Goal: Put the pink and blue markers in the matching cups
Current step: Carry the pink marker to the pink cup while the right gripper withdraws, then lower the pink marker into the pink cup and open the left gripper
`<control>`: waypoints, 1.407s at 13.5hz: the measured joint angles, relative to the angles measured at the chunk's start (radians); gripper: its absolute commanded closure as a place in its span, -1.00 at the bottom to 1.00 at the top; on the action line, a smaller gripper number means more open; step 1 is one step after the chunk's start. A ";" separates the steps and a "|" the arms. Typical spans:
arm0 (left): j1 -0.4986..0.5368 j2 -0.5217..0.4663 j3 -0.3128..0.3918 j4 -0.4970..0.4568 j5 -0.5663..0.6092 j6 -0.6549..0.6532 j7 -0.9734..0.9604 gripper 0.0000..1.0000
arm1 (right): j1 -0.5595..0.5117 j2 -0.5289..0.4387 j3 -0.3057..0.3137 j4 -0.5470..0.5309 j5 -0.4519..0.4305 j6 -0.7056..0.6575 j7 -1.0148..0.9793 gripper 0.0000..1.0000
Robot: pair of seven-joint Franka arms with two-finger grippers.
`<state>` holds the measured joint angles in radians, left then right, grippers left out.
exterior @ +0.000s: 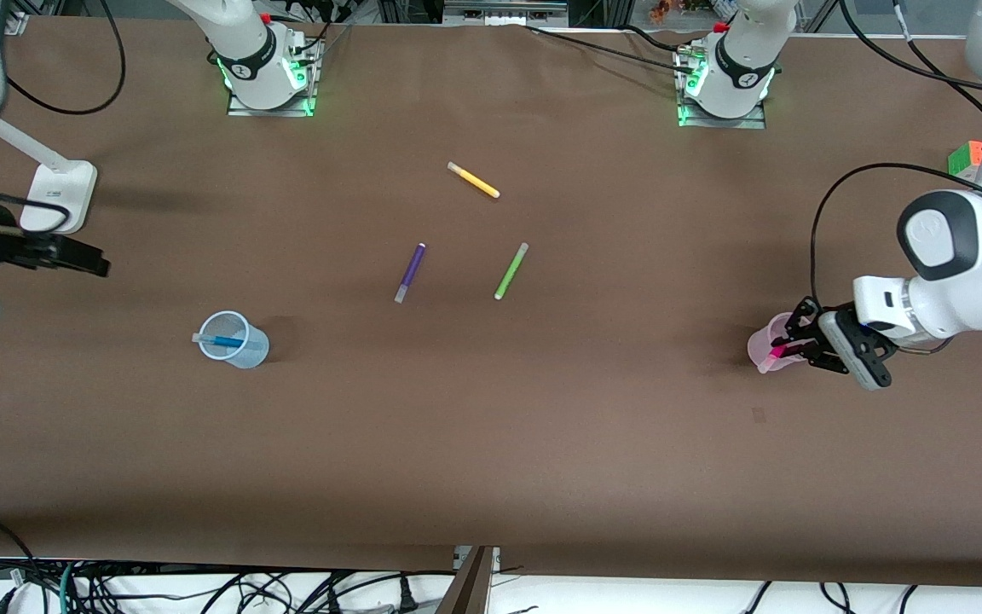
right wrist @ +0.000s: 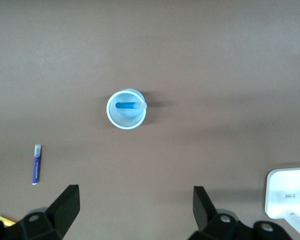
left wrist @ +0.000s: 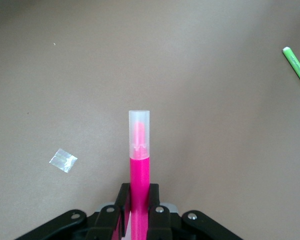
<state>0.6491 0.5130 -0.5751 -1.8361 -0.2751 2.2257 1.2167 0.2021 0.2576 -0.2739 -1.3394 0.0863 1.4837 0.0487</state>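
At the left arm's end of the worktop (exterior: 491, 443), the left gripper (exterior: 798, 345) is pinching the pink marker (left wrist: 139, 165) low on its magenta barrel, the two fingers (left wrist: 122, 200) pressed tight against either side. The marker's long axis runs straight out from the gripper, with its clear, paler cap leading away from the fingers. From across the table the marker looks tipped rather than upright, its cap end slanting down toward the pink cup (exterior: 768, 345), which stands right at the gripper. I cannot tell whether the cap end is already inside the rim or only at its edge.

Toward the right arm's end, the blue cup (exterior: 235, 339) stands upright with the blue marker (exterior: 218, 341) already in it. That marker leans across the cup's mouth, blue barrel down inside and pale cap resting on the rim, poking a little past it toward the right arm's end.

The right gripper (right wrist: 135, 210) hangs well above the worktop over that end, its fingers spread wide and holding nothing.

In the middle of the worktop lie three loose pens, all flat and apart from each other: a purple pen (exterior: 410, 272), a lime-green pen (exterior: 511, 270) beside it, and a yellow pen (exterior: 473, 180) farther from the front camera than either.
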 measured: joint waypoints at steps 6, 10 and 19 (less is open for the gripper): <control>0.060 0.022 -0.005 -0.001 -0.143 0.004 0.291 1.00 | -0.153 -0.170 0.172 -0.146 -0.055 0.009 -0.002 -1.00; 0.073 0.057 -0.005 -0.003 -0.214 0.001 0.489 1.00 | -0.161 -0.173 0.218 -0.166 -0.062 0.004 -0.001 -1.00; 0.120 0.087 -0.006 -0.028 -0.220 -0.047 0.593 1.00 | -0.172 -0.165 0.217 -0.167 -0.081 0.004 -0.005 -1.00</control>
<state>0.7695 0.5997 -0.5806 -1.8637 -0.4949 2.1784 1.8094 0.0302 0.0928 -0.0564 -1.5062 0.0056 1.4880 0.0442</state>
